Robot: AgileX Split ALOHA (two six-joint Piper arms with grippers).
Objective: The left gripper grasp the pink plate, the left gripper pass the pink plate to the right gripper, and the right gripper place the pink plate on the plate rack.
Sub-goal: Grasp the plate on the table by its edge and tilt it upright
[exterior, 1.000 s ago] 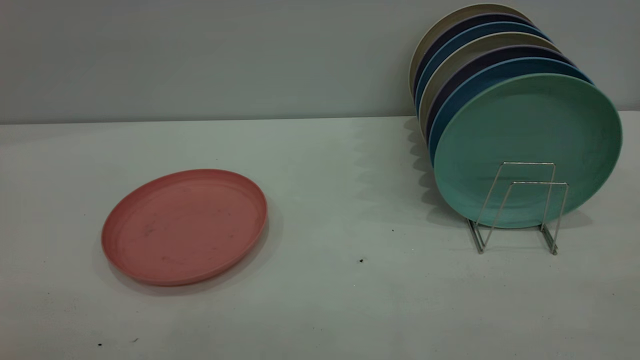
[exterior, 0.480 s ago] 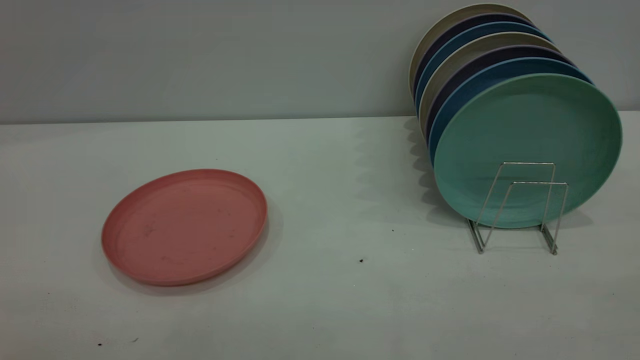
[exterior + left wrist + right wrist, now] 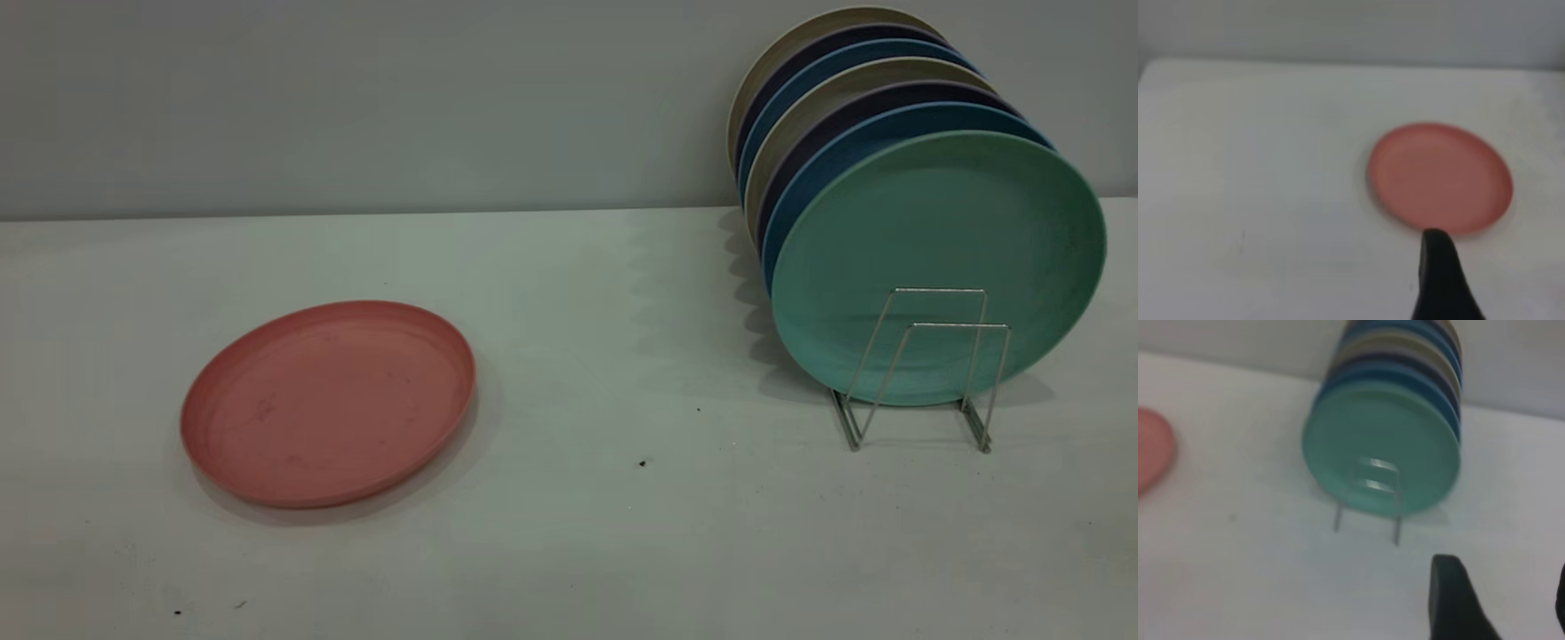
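Exterior view: the pink plate [image 3: 328,403] lies flat on the white surface [image 3: 569,533], well apart from the plate rack [image 3: 925,369], which holds a mint-green plate [image 3: 933,231] in front of a row of blue, dark and beige plates [image 3: 836,80].

Left wrist view: the left gripper [image 3: 1441,280] shows one dark finger, short of the pink plate [image 3: 1439,177]; it is released, not clenched.

Right wrist view: the right gripper [image 3: 1501,600] hangs spread and released, facing the plate rack [image 3: 1368,497].
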